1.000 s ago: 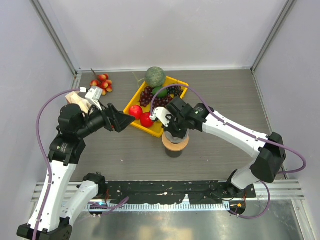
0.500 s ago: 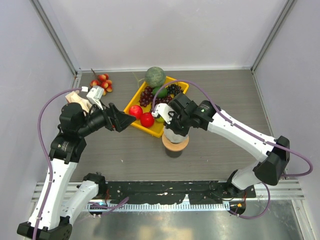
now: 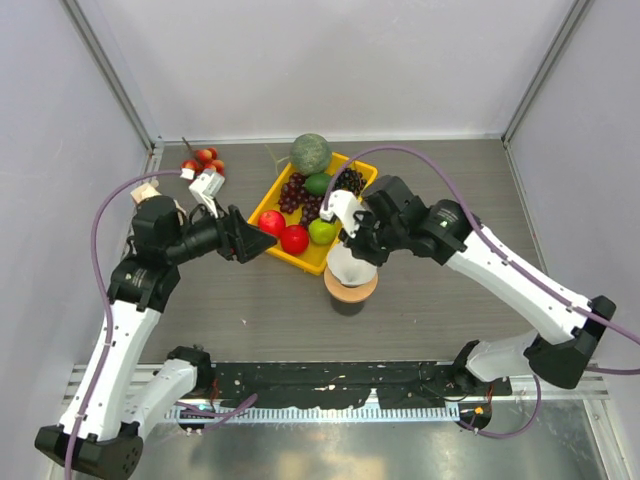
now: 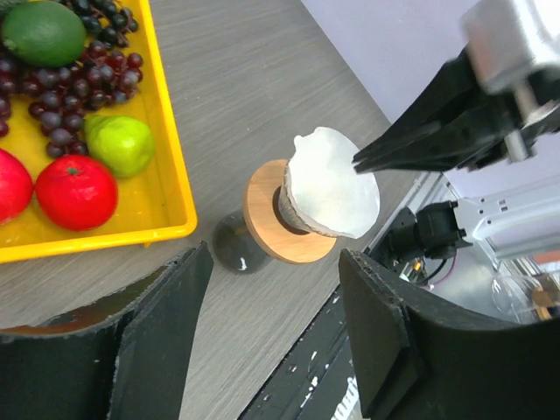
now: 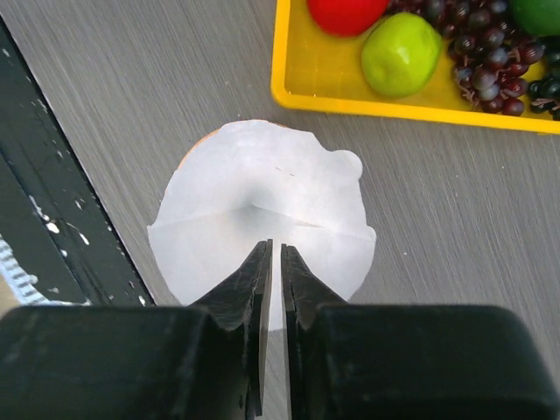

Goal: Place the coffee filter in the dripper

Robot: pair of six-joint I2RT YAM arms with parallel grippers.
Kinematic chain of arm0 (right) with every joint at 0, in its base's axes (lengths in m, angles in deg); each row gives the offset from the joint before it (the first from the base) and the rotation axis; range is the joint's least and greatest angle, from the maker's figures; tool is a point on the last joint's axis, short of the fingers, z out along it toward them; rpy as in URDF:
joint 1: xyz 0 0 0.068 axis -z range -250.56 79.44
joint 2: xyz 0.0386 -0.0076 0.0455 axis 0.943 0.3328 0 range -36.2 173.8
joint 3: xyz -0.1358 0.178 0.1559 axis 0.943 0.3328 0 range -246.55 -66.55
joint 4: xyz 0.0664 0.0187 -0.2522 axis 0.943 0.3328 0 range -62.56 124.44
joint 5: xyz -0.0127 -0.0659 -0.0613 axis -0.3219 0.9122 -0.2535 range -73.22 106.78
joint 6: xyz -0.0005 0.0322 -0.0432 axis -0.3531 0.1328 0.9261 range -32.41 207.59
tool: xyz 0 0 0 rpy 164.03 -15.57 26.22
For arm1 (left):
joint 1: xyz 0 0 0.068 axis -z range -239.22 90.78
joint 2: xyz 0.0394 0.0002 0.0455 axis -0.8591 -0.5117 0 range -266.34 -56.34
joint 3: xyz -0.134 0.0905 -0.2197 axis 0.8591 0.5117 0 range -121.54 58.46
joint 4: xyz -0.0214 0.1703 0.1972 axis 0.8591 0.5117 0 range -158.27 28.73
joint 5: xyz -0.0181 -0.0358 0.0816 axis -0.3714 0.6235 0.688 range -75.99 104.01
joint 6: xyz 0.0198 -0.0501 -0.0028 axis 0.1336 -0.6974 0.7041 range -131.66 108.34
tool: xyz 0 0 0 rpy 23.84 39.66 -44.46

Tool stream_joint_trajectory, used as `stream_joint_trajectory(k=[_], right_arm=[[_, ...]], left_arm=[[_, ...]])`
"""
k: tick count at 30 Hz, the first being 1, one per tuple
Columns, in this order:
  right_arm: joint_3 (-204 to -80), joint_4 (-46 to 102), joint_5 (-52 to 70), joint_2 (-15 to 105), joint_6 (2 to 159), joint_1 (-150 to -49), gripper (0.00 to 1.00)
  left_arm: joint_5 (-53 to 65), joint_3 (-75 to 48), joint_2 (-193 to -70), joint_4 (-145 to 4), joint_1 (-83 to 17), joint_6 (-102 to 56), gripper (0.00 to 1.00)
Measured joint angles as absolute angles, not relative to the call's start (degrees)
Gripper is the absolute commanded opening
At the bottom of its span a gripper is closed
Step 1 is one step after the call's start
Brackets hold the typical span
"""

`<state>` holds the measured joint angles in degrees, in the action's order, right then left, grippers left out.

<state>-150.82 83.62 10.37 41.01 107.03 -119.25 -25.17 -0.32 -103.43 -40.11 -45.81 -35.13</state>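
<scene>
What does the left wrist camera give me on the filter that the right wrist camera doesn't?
Left wrist only: a side look, with the wooden ring under the coffee filter and the dark cup below it. Right wrist only: the filter's open mouth from straight above, covering nearly all of the ring. Both: the filter, the right gripper close to it, the yellow tray and its green fruit.

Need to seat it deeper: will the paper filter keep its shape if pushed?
Probably floppy: the filter is thin paper with a wavy rim, so a push would likely crumple it. Likely light too; standing above the wooden ring, it could tip.
</scene>
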Motion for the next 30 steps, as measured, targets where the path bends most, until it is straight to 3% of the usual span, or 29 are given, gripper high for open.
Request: stream_joint_trajectory(k=[12,20,30], right_arm=[[-149.7,82.6,-1.2,33.2,98.9,-101.4,0.24],[-143.4,80.8,-6.1,33.7,96.3,-99.4,0.24],[-139.7,77.9,-9.0,33.8,95.3,-99.3,0.23]], left_arm=[[-30.9,-0.6,-114.0,-42.0,-35.1,-36.2,0.47],[-32.4,-2.9,-121.9,-44.6,-29.9,-38.4,0.36],[-33.2,-3.3,-127.2,-46.7,-25.6,-39.8,0.32]])
